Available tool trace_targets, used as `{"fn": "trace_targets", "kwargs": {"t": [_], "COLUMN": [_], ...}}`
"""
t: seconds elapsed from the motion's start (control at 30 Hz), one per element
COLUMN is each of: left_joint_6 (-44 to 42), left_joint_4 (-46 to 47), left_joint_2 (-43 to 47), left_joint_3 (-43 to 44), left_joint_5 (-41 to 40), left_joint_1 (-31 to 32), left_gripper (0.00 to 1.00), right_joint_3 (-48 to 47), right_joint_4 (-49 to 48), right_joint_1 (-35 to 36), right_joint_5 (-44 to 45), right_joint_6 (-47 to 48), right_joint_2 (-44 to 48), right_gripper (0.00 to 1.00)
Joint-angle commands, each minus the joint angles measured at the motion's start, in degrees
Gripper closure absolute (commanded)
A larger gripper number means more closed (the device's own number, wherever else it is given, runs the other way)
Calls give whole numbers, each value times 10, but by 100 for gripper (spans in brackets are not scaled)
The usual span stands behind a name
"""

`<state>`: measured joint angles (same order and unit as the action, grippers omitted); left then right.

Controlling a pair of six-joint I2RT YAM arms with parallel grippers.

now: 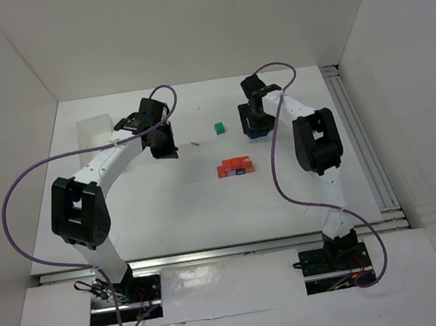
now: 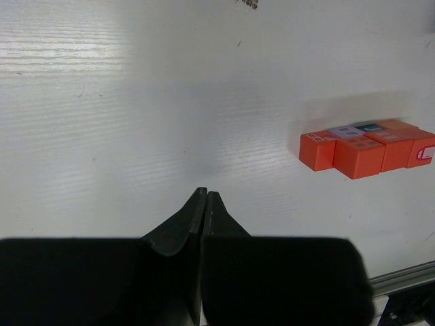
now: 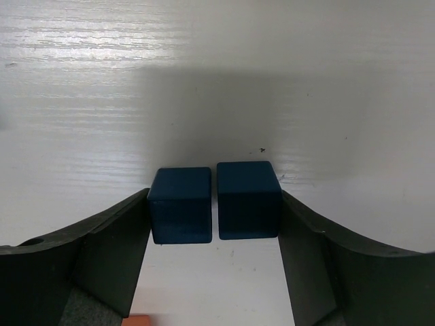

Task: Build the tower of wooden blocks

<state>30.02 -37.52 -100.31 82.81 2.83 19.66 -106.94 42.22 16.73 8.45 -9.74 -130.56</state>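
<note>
Two dark blue blocks (image 3: pixel 248 200) are bracketed by the right jaws for the next tier of the tower (image 1: pixel 234 166); they are not gripped yet. The left jaws are closed, empty.

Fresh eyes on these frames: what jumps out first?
The right gripper, toward the back of the table and right of centre, has its jaws either side of two dark blue cubes sitting side by side. Next comes the red-orange row at mid-table, with a lone teal cube beyond it. The left gripper hangs shut over bare table.
</note>
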Motion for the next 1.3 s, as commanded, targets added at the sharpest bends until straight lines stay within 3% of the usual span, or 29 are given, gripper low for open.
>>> {"fn": "trace_targets", "kwargs": {"t": [0.0,0.17,0.27,0.73,0.9,1.1,1.27], "left_joint_6": [-8,-8,-8,-8,-8,-8,-8], "left_joint_4": [5,5,5,5,5,5,5], "left_joint_2": [2,2,2,2,2,2,2], "left_joint_3": [3,3,3,-2,-2,-2,-7], "left_joint_5": [-3,-3,-3,-3,-3,-3,-3], "left_joint_1": [2,2,2,2,2,2,2], "left_gripper": [90,91,91,91,91,91,91], "right_joint_3": [-23,-23,-23,-34,-34,-39,-34], "right_joint_4": [2,2,2,8,8,8,8], "right_joint_1": [6,6,6,6,6,6,6], "right_joint_5": [19,19,19,31,31,25,25], "right_joint_6": [-4,-4,-9,-9,-9,-14,-20], "right_joint_2": [3,3,3,3,8,2,17], "right_gripper": [24,24,29,25,33,33,40]}}
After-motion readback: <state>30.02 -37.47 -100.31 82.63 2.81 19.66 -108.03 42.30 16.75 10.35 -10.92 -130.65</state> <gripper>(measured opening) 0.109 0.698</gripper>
